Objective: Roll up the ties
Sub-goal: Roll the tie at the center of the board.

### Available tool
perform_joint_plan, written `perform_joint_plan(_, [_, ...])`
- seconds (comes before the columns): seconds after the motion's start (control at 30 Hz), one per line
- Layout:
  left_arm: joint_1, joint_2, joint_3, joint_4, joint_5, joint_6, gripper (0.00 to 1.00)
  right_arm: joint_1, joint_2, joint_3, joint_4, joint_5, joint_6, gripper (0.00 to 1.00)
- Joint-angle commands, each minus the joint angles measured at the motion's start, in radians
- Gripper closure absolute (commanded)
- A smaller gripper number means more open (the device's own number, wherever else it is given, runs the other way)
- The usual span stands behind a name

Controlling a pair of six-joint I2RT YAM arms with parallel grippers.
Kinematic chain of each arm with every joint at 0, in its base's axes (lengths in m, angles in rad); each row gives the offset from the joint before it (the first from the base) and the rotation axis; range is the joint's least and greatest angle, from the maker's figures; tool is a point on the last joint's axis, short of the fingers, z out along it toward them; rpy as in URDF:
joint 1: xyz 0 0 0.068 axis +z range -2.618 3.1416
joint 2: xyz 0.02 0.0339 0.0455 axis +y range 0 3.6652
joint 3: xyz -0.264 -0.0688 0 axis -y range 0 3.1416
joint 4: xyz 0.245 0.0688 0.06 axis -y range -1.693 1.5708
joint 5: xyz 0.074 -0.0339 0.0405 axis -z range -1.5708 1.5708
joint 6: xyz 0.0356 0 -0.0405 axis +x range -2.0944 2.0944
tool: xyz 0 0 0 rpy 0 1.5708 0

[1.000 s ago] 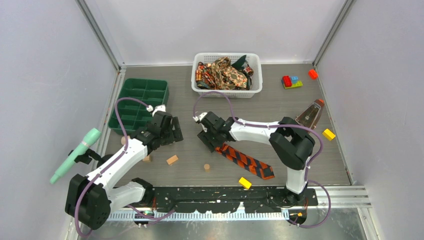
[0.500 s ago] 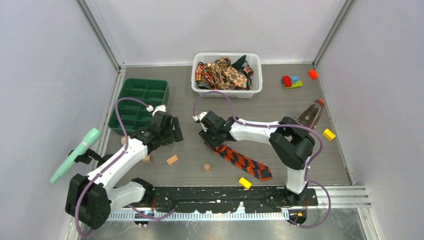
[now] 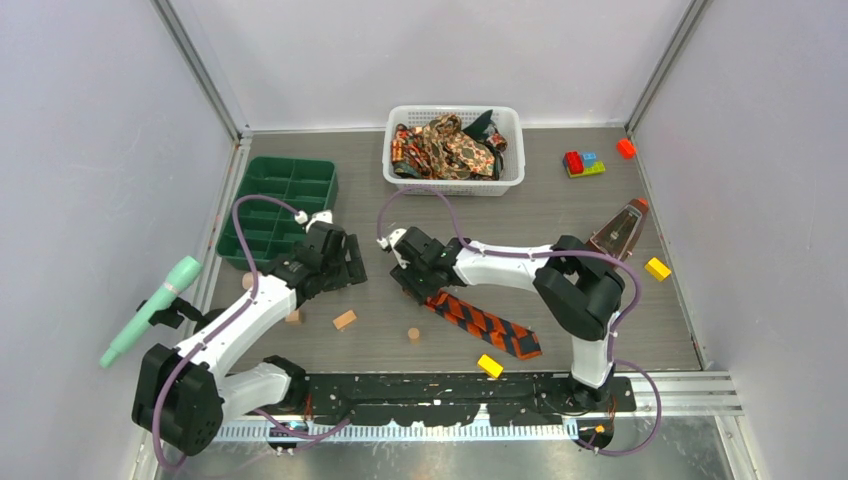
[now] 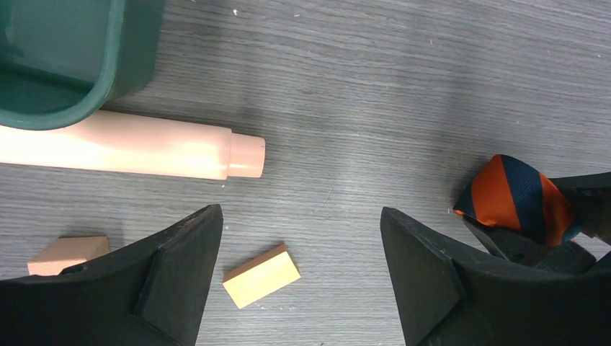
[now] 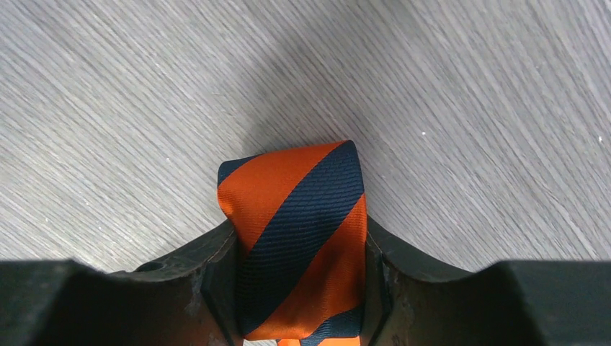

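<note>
wood blocks (image 3: pixel 344 319) and a yellow brick (image 3: pixel 489 366) are scattered near the striped tie (image 3: pixel 483 322), laid flat mid-table, woven orange/navy. its folded end is clamped by the right gripper (image 5: pixel 299 245). left gripper (image 4: pixel 301 216) is spread wide, empty, smooth pink tube (image 4: pixel 130 148) beyond. other ties (image 3: pixel 450 145) are heaped in the mesh basket (image 3: pixel 455 185).

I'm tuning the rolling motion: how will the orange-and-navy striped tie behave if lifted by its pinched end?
Probably floppy: the striped tie bends into a soft fold in the right gripper. Its tail lies flat along the table, so it would likely dangle. The smooth weave may slip.
</note>
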Motion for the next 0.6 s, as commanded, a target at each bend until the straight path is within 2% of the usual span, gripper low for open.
perform_joint_plan(0.0, [0.007,0.009,0.021,0.026,0.034,0.019,0.17,0.041,0.063,-0.008,-0.025,-0.076,-0.026,0.49])
perform_joint_plan(0.2, [0.007,0.005,0.014,0.034,0.051,0.034,0.17,0.060,0.070,-0.001,-0.041,-0.082,-0.069,0.51])
perform_joint_plan(0.5, [0.009,-0.005,0.022,0.017,0.022,0.029,0.16,0.064,-0.001,0.025,-0.023,0.010,-0.015,0.17])
perform_joint_plan(0.57, [0.010,-0.013,0.023,0.019,0.020,0.024,0.16,0.064,-0.030,0.042,-0.025,0.011,-0.004,0.03])
